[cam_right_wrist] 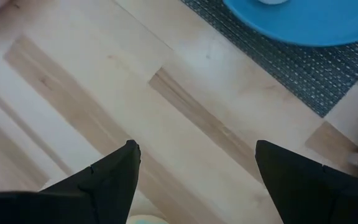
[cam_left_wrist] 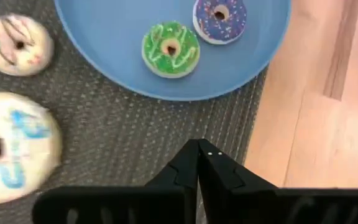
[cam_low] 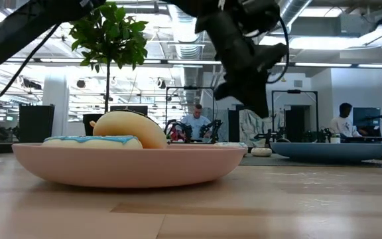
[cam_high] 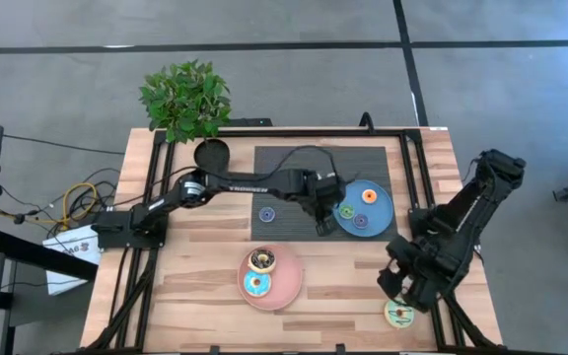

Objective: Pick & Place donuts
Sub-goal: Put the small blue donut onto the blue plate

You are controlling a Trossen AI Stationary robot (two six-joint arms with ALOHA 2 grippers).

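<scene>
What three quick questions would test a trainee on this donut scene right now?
1. True or false: the left gripper is shut and empty.
2. How many donuts lie on the pink plate?
3. Which lies nearest the open right gripper? A: the blue plate. B: the green-yellow donut on bare wood. C: the plant.

Key: 1 true; 2 two; 3 B.

mat [cam_high: 284, 163]: back centre of surface [cam_high: 195, 296] | plate [cam_high: 375, 212]: on mat's right end, holding three donuts [cam_high: 361, 221] | three more donuts: on mat, left of plate | disc plate [cam_high: 289, 286]: before mat, holding two donuts [cam_high: 261, 260] | plant [cam_high: 185, 99]: back left corner | last donut [cam_high: 398, 315]: front right
</scene>
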